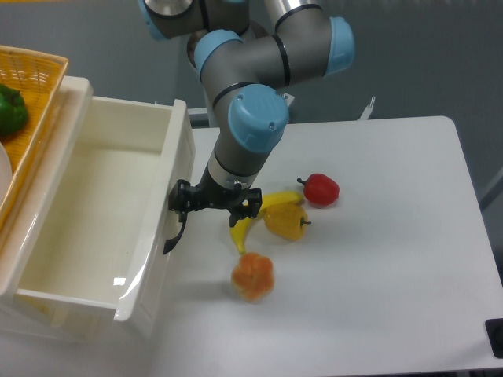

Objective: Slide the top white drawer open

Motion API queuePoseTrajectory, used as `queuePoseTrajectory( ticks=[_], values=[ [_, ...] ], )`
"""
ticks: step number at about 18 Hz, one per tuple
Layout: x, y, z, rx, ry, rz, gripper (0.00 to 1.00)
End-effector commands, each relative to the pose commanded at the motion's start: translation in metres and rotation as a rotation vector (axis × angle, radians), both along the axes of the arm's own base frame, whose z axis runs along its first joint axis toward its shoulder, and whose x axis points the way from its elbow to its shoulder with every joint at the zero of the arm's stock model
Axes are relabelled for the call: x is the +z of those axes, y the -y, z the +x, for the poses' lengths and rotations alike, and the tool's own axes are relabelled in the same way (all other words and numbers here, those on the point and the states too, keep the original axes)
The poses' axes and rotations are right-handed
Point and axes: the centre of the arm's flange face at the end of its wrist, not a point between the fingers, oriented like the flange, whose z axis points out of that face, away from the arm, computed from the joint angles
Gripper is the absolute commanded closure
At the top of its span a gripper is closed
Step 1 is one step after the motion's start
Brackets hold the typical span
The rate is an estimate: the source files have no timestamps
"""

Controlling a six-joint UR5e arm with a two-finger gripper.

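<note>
The top white drawer is a glossy cream box pulled far out to the right, and it is empty inside. Its curved black handle sticks out from the panelled front. My gripper is at the upper end of that handle, wide open around it. The arm reaches down from the top of the view and hides part of the drawer front.
A yellow wicker basket with a green item sits on top of the cabinet at the left. On the table lie a banana, a yellow pepper, a red pepper and an orange fruit.
</note>
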Motion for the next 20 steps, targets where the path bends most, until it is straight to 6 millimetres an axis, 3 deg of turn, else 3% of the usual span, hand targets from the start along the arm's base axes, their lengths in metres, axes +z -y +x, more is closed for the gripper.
queuePoseTrajectory(
  ticks=[20],
  values=[
    [0.002,0.006,-0.020,0.026,-0.005,0.009,0.00]
  ],
)
